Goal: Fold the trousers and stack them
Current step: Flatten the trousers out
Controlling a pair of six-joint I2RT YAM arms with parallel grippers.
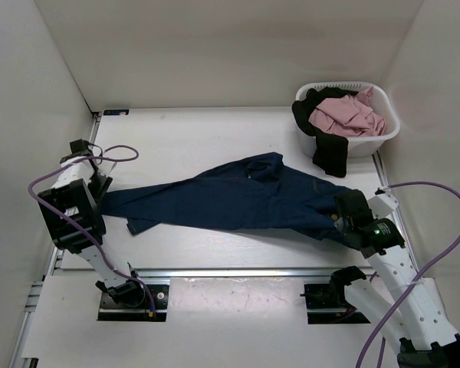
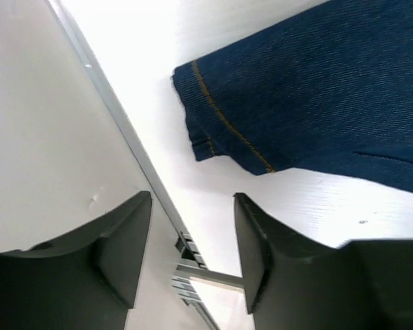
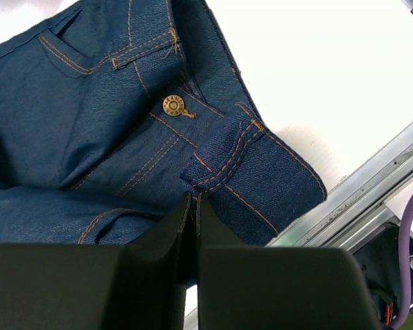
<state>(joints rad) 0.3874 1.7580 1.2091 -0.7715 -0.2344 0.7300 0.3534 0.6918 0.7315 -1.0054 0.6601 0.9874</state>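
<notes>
"Two grippers, one pair of trousers [image 1: 230,199]. Where does the denim lie?"

"Spread flat across the middle of the table [image 1: 184,138], leg ends towards the left arm, waist towards the right arm."

"And the left gripper [image 2: 193,206]?"

"Its fingers stand apart with nothing between them, just off the stitched leg hem, above bare table beside the metal rail [image 2: 124,130]."

"The right gripper [image 3: 191,198]?"

"Its fingers are pressed together at the waistband edge, near the brass button [image 3: 173,105]. Whether any cloth is pinched between them cannot be told."

"Anything else?"

"A white basket [image 1: 387,134] in the far right corner holds a pink garment [image 1: 345,115]. A black garment [image 1: 330,153] hangs over its rim."
</notes>
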